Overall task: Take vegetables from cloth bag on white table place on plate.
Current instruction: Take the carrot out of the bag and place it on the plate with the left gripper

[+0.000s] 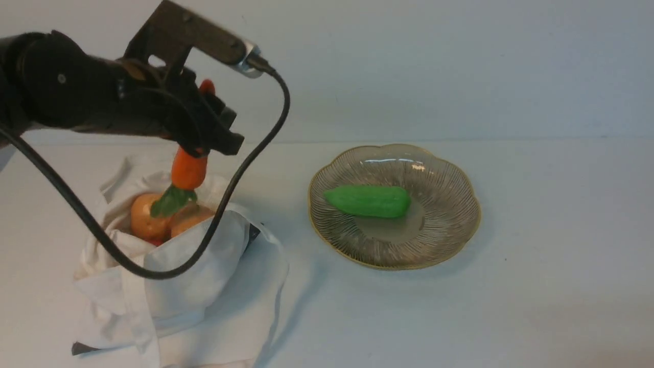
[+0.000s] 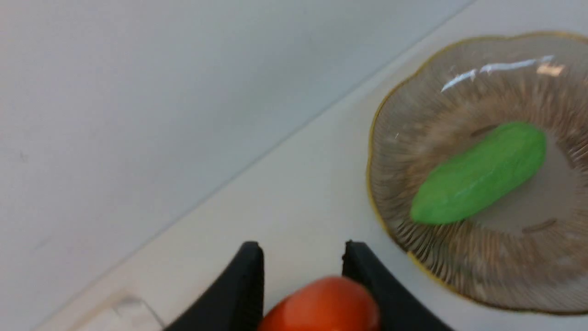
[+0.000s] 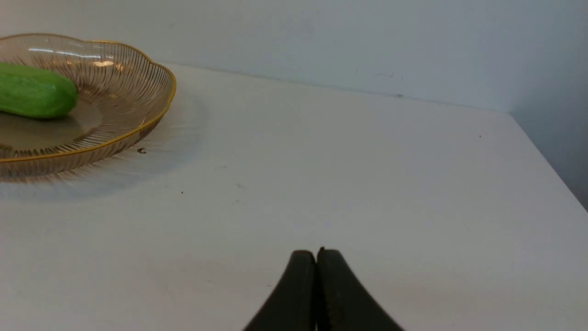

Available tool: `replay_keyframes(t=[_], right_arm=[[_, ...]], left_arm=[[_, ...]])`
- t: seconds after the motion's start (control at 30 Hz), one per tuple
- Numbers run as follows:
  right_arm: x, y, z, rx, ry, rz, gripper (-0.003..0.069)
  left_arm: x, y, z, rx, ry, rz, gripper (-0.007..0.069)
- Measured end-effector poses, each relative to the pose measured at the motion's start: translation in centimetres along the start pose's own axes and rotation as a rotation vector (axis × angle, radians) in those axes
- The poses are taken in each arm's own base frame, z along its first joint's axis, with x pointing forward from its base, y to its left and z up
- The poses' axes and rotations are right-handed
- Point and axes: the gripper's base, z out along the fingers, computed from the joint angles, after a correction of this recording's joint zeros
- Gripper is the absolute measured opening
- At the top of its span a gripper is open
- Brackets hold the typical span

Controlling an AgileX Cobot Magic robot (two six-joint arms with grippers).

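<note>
My left gripper is shut on the orange carrot and holds it in the air above the open cloth bag, leafy green top hanging down. In the left wrist view the carrot sits between the two black fingers. Two tan-brown potatoes lie in the bag's mouth. The glass plate stands to the right of the bag on the white table and holds a green cucumber-like vegetable. My right gripper is shut and empty, low over bare table right of the plate.
A black cable loops from the left wrist camera down over the bag. A pale wall stands behind the table. The table's right edge shows in the right wrist view.
</note>
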Motion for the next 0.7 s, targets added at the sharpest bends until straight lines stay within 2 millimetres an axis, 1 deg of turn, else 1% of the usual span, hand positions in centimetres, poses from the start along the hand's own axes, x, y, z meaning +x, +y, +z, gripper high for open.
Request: replay_keyframes(t=[0.03, 0.07, 0.1, 0.17, 0.23, 0.3, 0.33, 0.37, 0.4, 0.53, 0.6, 0.63, 0.67, 0.7], right_arm=[[0.0, 0.0, 0.0, 0.000, 0.000, 0.000, -0.0015], [0.0, 0.0, 0.0, 0.000, 0.000, 0.000, -0.0015], [0.0, 0.0, 0.0, 0.000, 0.000, 0.000, -0.0015], [0.0, 0.0, 0.0, 0.000, 0.000, 0.000, -0.0015], [0.0, 0.0, 0.0, 0.000, 0.000, 0.000, -0.0015], [0.0, 0.0, 0.0, 0.000, 0.000, 0.000, -0.0015], [0.0, 0.0, 0.0, 0.000, 0.000, 0.000, -0.0015], [0.0, 0.0, 0.0, 0.000, 0.000, 0.000, -0.0015], [0.0, 0.0, 0.0, 0.000, 0.000, 0.000, -0.0015], [0.0, 0.0, 0.0, 0.000, 0.000, 0.000, -0.0015], [0.0, 0.0, 0.0, 0.000, 0.000, 0.000, -0.0015], [0.0, 0.0, 0.0, 0.000, 0.000, 0.000, -0.0015], [0.0, 0.0, 0.0, 0.000, 0.000, 0.000, -0.0015], [0.0, 0.0, 0.0, 0.000, 0.000, 0.000, -0.0015]], left_arm=[[-0.2, -0.1, -0.1, 0.003, -0.006, 0.003, 0.0200], [-2.0, -1.5, -0.5, 0.037, -0.059, 0.027, 0.0200], [-2.3, -1.9, -0.6, 0.045, -0.068, 0.032, 0.0200], [-3.4, -3.2, -0.5, 0.079, -0.100, 0.048, 0.0200], [-4.5, -5.0, 0.2, 0.116, -0.136, 0.069, 0.0200], [-5.1, -6.5, 1.4, 0.143, -0.158, 0.084, 0.0200], [-4.9, -8.1, 3.3, 0.171, -0.146, 0.096, 0.0200], [-4.7, -8.6, 4.1, 0.177, -0.141, 0.099, 0.0200], [-4.2, -9.4, 5.4, 0.192, -0.122, 0.105, 0.0200], [-1.4, -12.4, 10.3, 0.237, -0.034, 0.135, 0.0200], [-0.1, -13.4, 12.2, 0.244, -0.005, 0.150, 0.0200], [-0.1, -13.4, 12.2, 0.243, -0.007, 0.150, 0.0200], [0.7, -13.9, 13.3, 0.241, 0.002, 0.156, 0.0200], [0.9, -14.0, 13.6, 0.237, -0.002, 0.156, 0.0200]])
